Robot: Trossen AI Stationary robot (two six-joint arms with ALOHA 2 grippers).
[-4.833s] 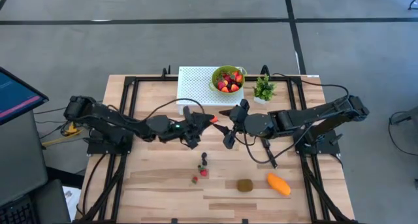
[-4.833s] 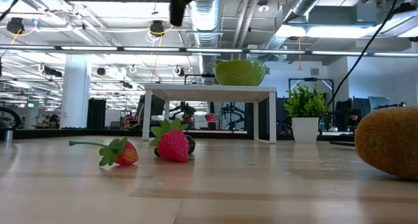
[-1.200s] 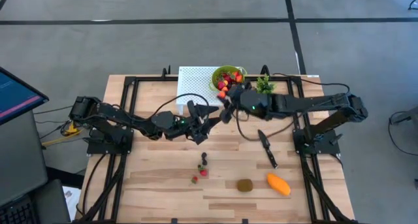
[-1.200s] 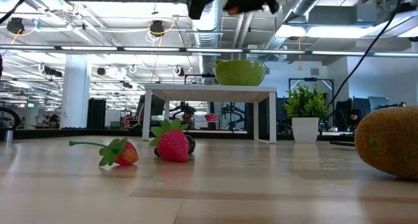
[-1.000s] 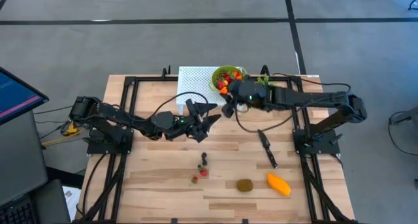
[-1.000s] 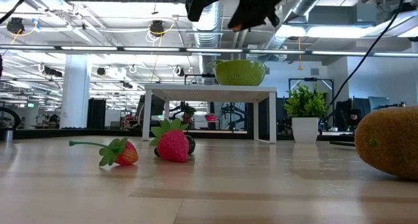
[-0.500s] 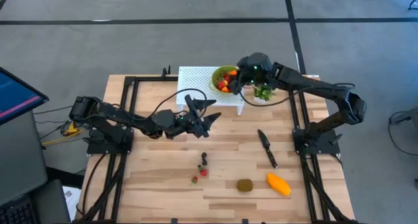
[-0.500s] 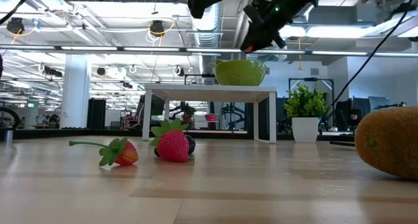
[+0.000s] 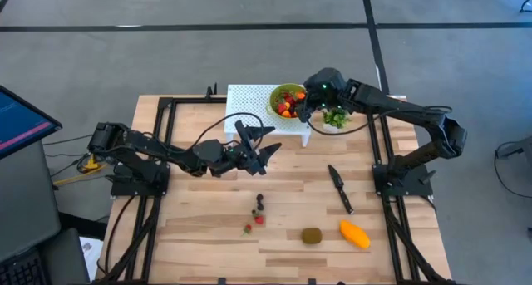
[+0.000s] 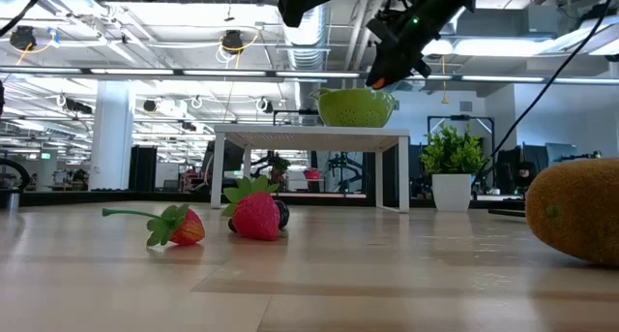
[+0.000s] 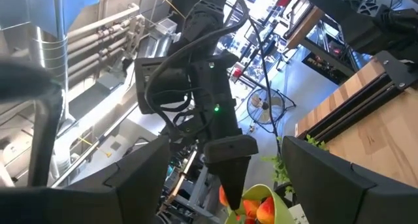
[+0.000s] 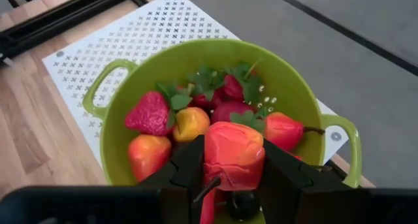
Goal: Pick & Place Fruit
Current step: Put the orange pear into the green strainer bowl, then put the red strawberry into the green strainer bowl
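- Red-orange fruit (image 12: pixel 234 155) sits pinched between the fingers of the right gripper (image 12: pixel 230 175), held just above the green bowl (image 12: pixel 117 142).
- In the high view the right gripper (image 9: pixel 304 103) hangs over the bowl (image 9: pixel 274 109), at its side nearer the plant (image 9: pixel 337 116); in the low view it shows above the bowl's rim (image 10: pixel 356 93).
- The bowl holds strawberries (image 12: pixel 151 113) and other red and orange pieces, and stands on a white perforated stand (image 9: pixel 245 110) at the table's far edge, near the middle.
- The left gripper (image 9: pixel 259 144) hovers in the air in front of the stand, its fingers spread wide and holding nothing.
- On the table (image 9: pixel 191 227), nearer the front edge, lie a few small berries (image 9: pixel 258 210); the low view shows them as two strawberries (image 10: pixel 256 214) with a dark berry just behind.
- A brown kiwi (image 9: pixel 312 235) lies near the front edge, an orange mango (image 9: pixel 354 234) just beside it toward the right edge.
- A black knife (image 9: pixel 340 189) lies between the mango and the plant.
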